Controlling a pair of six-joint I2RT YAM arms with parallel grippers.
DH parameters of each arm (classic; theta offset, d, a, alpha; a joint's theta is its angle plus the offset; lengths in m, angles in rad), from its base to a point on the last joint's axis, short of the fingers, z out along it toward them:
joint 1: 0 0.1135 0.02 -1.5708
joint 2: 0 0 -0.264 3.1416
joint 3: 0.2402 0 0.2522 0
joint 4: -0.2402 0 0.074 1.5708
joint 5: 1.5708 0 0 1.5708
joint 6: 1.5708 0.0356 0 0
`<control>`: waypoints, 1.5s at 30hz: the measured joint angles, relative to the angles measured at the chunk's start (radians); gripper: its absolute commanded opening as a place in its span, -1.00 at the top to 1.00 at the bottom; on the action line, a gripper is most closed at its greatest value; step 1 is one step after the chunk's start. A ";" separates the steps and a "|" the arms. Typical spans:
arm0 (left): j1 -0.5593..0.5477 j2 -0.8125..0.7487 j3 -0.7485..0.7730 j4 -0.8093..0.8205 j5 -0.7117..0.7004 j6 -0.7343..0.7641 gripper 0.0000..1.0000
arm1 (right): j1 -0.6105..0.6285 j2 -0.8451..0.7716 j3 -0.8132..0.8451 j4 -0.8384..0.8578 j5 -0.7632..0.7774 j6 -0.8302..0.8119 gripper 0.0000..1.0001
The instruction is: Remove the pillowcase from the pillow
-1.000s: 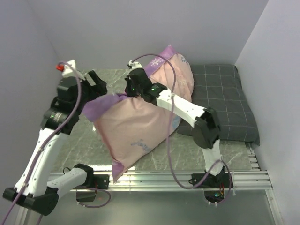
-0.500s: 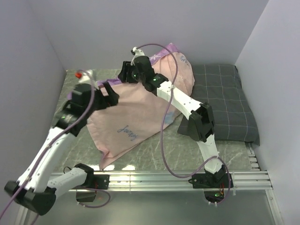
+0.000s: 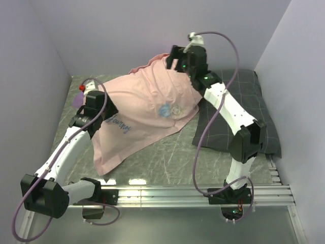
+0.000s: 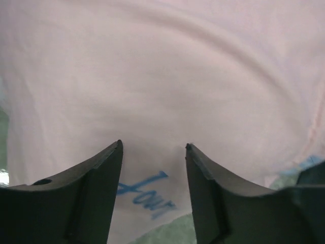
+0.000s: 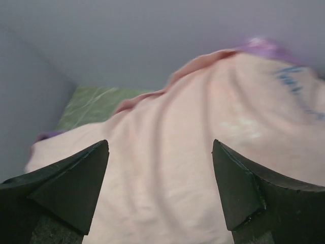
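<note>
- Pink fabric fills the overhead view: the pillowcase (image 3: 147, 109) is spread pale side up over the marbled green table (image 3: 167, 157), stretched from its 7 o'clock corner to its 1 o'clock end.
- At the 9 o'clock edge of the pillowcase, the left arm (image 3: 66, 150) is bent over the fabric, and a sliver of purple is seen by its wrist.
- From the left wrist, the left gripper (image 4: 153, 145) is seen with its jaws moderately parted and nothing pinched. The fabric lies just beyond the fingertips (image 4: 118, 147), with blue script (image 4: 144, 190) framed between them.
- Near the middle of the fabric, a small flower print (image 3: 170, 109) is seen on it.
- Whether a pillow lies inside the fabric cannot be told.
- At the 1 o'clock end, the right arm (image 3: 228, 104) is stretched out over the raised far edge of the pillowcase.
- From the right wrist, the right gripper (image 5: 160, 143) is spread wide and holds nothing, with rippled pink fabric below it.
- At 3 o'clock, the dark grey checked pillow (image 3: 249, 109) lies flat, its far-left part overlapped by the pink fabric.
</note>
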 measured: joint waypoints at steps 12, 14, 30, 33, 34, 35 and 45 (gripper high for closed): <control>0.109 0.125 0.043 0.023 0.027 0.011 -0.18 | -0.248 0.235 -0.063 -0.014 -0.024 0.003 -0.18; 0.117 0.143 0.064 0.022 0.040 0.015 -0.22 | -0.247 0.260 -0.074 -0.010 -0.076 0.019 0.42; -0.066 0.193 0.347 -0.031 0.126 0.099 -0.78 | 0.068 -0.211 -0.794 0.418 -0.270 0.301 0.71; -0.181 0.208 0.348 -0.034 0.123 0.098 -0.81 | 0.101 -0.225 -0.878 0.494 -0.317 0.341 0.64; -0.214 0.217 0.348 -0.035 0.116 0.098 -0.80 | 0.101 -0.229 -0.898 0.510 -0.323 0.348 0.64; -0.242 0.230 0.349 -0.039 0.103 0.098 -0.80 | 0.098 -0.234 -0.919 0.527 -0.324 0.354 0.63; -0.411 0.412 0.400 -0.102 -0.095 0.108 -0.41 | 0.095 -0.301 -1.028 0.628 -0.312 0.376 0.71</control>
